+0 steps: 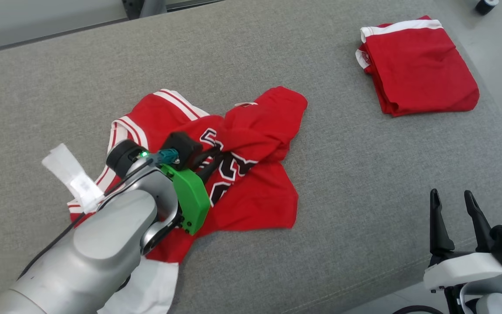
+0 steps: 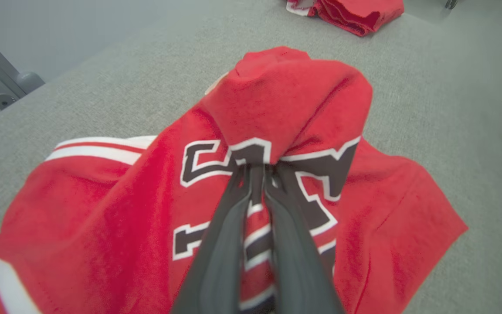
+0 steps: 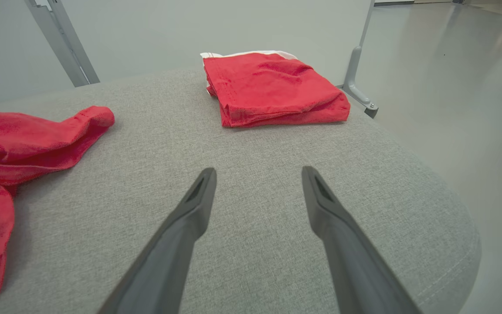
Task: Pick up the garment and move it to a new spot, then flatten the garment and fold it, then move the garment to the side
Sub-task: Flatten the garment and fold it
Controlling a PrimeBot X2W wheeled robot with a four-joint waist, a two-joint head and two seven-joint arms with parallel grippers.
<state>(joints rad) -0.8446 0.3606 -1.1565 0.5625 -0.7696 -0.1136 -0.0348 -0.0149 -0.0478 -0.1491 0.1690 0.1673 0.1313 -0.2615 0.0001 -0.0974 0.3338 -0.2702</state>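
The garment [image 1: 255,131] is a red jersey with white trim and black-and-white lettering, lying crumpled on the grey padded surface [image 1: 320,183]. My left gripper [image 1: 216,155] reaches over its middle and is shut on a bunched fold of the garment [image 2: 294,100]; the left wrist view has red cloth pinched between the dark fingers [image 2: 229,226] at their tips [image 2: 257,168]. My right gripper [image 1: 453,203] stands open at the lower right, well clear of the garment [image 3: 20,144], with only grey cloth between its fingers [image 3: 190,209].
A second red garment [image 1: 416,65], folded, lies at the far right corner of the surface [image 3: 273,87]. A white paper tag [image 1: 74,176] hangs on my left arm. The surface's right edge drops to a pale floor [image 3: 451,87]; metal frame legs [image 3: 360,74] stand behind.
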